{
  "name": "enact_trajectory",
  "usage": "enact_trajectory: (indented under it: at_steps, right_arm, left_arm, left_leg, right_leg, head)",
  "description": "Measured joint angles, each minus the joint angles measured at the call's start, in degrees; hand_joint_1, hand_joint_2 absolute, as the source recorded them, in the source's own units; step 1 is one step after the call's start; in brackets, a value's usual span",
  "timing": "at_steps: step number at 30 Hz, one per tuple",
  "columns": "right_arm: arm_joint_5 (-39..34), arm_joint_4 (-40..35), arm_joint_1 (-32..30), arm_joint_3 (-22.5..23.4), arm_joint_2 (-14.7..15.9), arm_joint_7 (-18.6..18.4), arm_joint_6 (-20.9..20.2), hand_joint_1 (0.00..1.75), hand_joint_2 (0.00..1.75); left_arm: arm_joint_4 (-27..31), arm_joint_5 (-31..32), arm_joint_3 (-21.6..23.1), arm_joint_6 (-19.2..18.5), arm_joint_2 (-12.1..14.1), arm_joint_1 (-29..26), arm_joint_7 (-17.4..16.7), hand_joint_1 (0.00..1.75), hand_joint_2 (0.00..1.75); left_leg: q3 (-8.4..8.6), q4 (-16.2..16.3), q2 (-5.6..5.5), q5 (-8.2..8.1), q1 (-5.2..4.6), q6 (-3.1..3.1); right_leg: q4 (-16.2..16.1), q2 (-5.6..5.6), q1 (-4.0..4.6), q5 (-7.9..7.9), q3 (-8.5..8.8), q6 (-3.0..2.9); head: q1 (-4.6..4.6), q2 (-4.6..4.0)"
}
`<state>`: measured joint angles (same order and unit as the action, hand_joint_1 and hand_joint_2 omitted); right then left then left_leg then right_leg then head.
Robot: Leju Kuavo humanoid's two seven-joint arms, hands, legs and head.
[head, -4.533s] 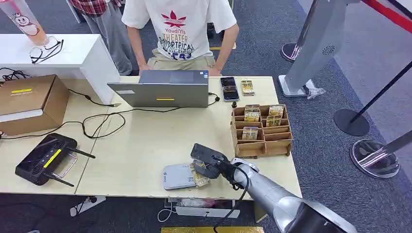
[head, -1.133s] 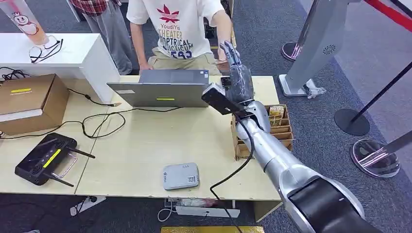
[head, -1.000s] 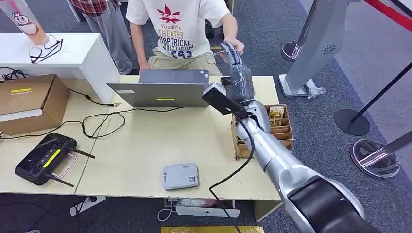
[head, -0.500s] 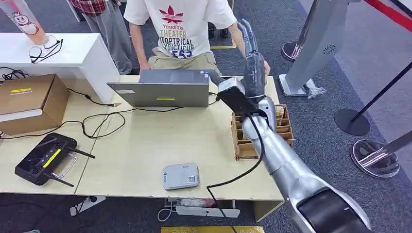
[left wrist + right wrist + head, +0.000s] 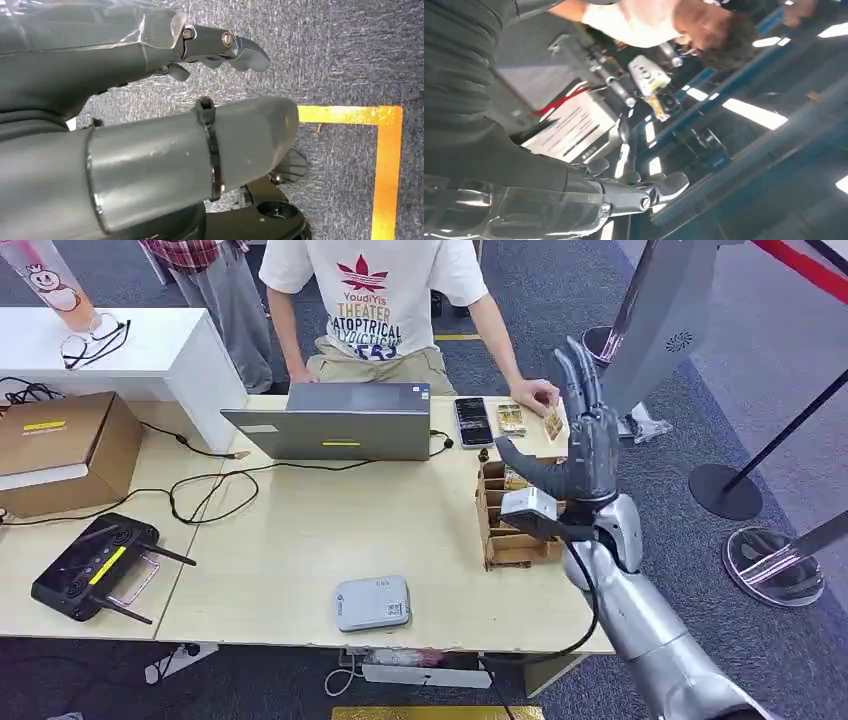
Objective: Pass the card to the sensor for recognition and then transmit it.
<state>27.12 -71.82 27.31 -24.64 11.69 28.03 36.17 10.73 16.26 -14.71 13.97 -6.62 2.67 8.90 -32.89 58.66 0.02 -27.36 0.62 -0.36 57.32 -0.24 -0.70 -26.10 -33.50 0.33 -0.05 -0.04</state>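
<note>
Head view puts the right hand (image 5: 582,445) raised above the wooden rack (image 5: 520,540) at the surface's (image 5: 300,540) right end, fingers straight and spread, thumb out, holding nothing. The card (image 5: 553,425) lies beyond it on the far side, in a person's hand (image 5: 537,397) just past the fingertips — so the handover looks complete. The grey sensor (image 5: 372,602) sits well apart, near the front edge to the left. Left hand (image 5: 220,47) hangs over the carpet, open and empty.
</note>
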Motion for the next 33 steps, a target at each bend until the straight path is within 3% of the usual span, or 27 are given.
enact_trajectory:
  at_steps: [10, 11, 14, 15, 27, 30, 33]
  right_arm:
    - [15.1, -7.7, -16.9, 8.8, 6.6, -7.3, 0.3, 0.03, 1.75]
    - [15.2, -8.2, -18.1, 9.6, 7.1, -7.7, 0.3, 0.16, 1.75]
    - [15.7, -9.1, -20.7, 11.7, 7.8, -8.3, 0.1, 0.28, 1.75]
    - [15.9, -9.2, -21.4, 12.3, 8.0, -8.4, 0.0, 0.44, 1.75]
    - [15.9, -8.0, -22.0, 14.4, 8.5, -8.3, -2.5, 0.63, 1.75]
    - [16.1, -6.8, -21.4, 14.4, 8.5, -8.1, -3.1, 0.47, 1.75]
    - [17.4, -5.4, -20.9, 14.3, 8.3, -8.1, -3.1, 0.47, 1.75]
  left_arm:
    - [0.0, -0.4, -0.4, -0.4, 0.5, -0.3, 0.0, 0.00, 0.00]
    - [0.0, -0.7, -0.5, -0.4, 0.5, -0.3, 0.1, 0.00, 0.00]
    - [0.0, -1.2, -1.2, -0.3, 0.6, -0.4, 0.1, 0.00, 0.00]
    - [0.0, -1.4, -1.4, -0.3, 0.7, -0.5, 0.1, 0.00, 0.00]
    - [0.0, -2.6, -3.0, -0.1, 1.0, -0.6, 0.5, 0.00, 0.00]
    - [0.0, -2.6, -3.0, -0.1, 1.0, -0.6, 0.5, 0.00, 0.00]
    - [0.0, -2.6, -3.0, -0.1, 1.0, -0.6, 0.2, 0.00, 0.00]
  left_leg:
    - [-0.11, 0.0, -0.07, -0.05, -0.01, 0.06]
    - [-0.12, 0.0, -0.08, -0.05, -0.01, 0.06]
    - [-0.12, 0.0, -0.04, -0.05, -0.01, 0.06]
    - [-0.12, 0.0, -0.04, -0.05, -0.01, 0.06]
    - [-0.13, 0.0, -0.03, -0.05, -0.01, 0.06]
    - [-0.14, 0.0, -0.04, -0.05, -0.01, 0.06]
    - [-0.16, 0.0, -0.05, -0.05, -0.01, 0.06]
  right_leg:
    - [0.0, -0.10, -0.01, -0.09, -0.03, 0.12]
    - [0.0, -0.11, -0.01, -0.09, -0.03, 0.12]
    - [0.0, -0.06, -0.01, -0.09, -0.04, 0.12]
    - [0.0, -0.06, -0.01, -0.09, -0.04, 0.12]
    - [0.0, -0.07, -0.01, -0.09, -0.03, 0.11]
    - [0.0, -0.08, -0.01, -0.09, -0.03, 0.11]
    - [0.0, -0.09, -0.01, -0.09, -0.03, 0.11]
  head:
    - [-0.02, 0.00]
    - [0.00, 0.00]
    - [0.00, 0.00]
    - [0.00, 0.00]
    - [0.00, 0.00]
    - [0.00, 0.00]
    - [0.00, 0.00]
